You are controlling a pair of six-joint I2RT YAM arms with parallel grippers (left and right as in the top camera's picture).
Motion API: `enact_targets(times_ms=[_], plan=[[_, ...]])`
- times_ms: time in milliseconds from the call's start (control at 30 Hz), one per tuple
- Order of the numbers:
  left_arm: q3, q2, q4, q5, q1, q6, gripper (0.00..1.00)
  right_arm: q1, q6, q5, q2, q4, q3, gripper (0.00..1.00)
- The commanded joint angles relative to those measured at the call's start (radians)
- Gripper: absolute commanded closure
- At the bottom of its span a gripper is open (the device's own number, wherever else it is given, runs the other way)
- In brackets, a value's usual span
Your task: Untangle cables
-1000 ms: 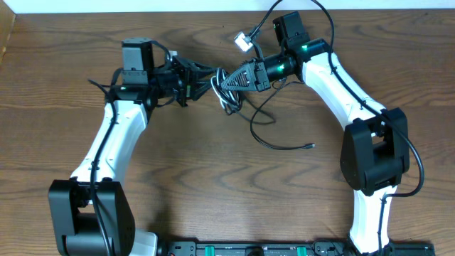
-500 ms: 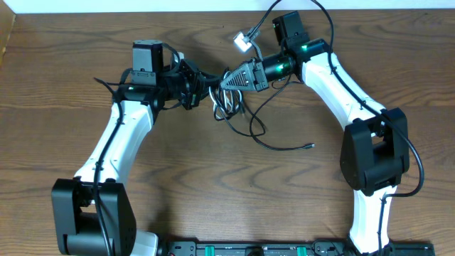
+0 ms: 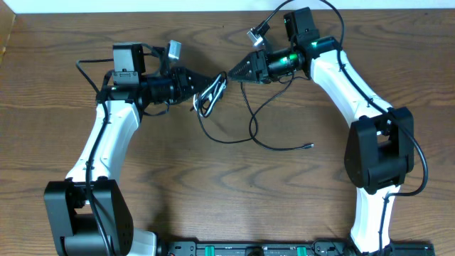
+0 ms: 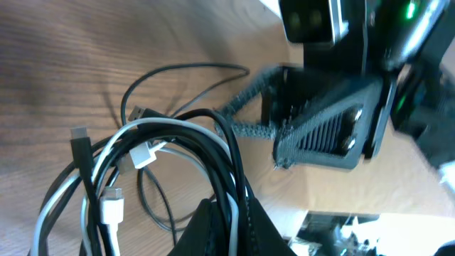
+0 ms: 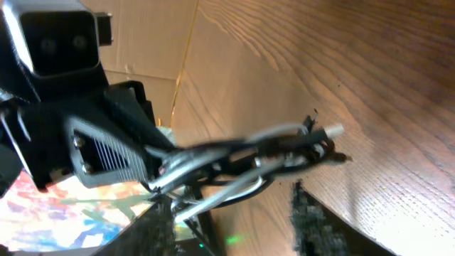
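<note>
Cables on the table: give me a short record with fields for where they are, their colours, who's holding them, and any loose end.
location: cables bunched between the two grippers, far middle of the table
colours: black, plus one white cable
left gripper: shut on the bundle
right gripper: open, fingers either side of the bundle
loose end: one black strand trails toward the right arm's side, its plug lying on the wood

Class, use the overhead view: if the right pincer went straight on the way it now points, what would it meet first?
The bundle of cables held by the left pincer, just ahead of the right pincer. Depth is unclear from above, so it might only graze them.
</note>
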Motion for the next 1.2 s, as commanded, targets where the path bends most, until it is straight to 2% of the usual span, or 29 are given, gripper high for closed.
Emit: enact_targets(times_ms=[0,133,300,500,567,667,833,867,900,1167], plan=[[0.003,0.006,-0.045,0.053,0.002,0.277,0.93,0.008,0.129,0.001,-0.008,0.019,0.000,0.49],[0.003,0.006,-0.089,-0.014,0.000,0.311,0.93,0.011,0.238,0.002,-0.008,0.026,0.000,0.50],[0.003,0.006,-0.070,-0.020,0.000,0.351,0.93,0.055,0.408,0.053,-0.008,0.022,0.000,0.54],[0.003,0.006,-0.090,0.035,-0.005,0.508,0.93,0.135,0.445,0.144,-0.008,0.052,0.000,0.53],[0.001,0.006,-0.100,0.035,-0.007,0.520,0.92,0.152,0.476,0.181,-0.008,0.068,0.000,0.58],[0.001,0.006,-0.111,0.035,-0.007,0.520,0.92,0.162,0.496,0.233,-0.008,0.070,0.000,0.75],[0.001,0.006,-0.111,0.035,-0.006,0.518,0.93,0.163,0.496,0.273,-0.008,0.066,0.000,0.78],[0.001,0.006,-0.107,0.035,-0.002,0.507,0.93,0.163,0.495,0.274,-0.008,0.048,0.000,0.93],[0.001,0.006,-0.102,0.035,0.003,0.492,0.93,0.163,0.491,0.274,-0.008,0.031,0.000,0.99],[0.001,0.006,-0.011,0.035,0.078,0.280,0.92,0.160,0.293,0.368,-0.008,-0.117,0.000,0.99]])
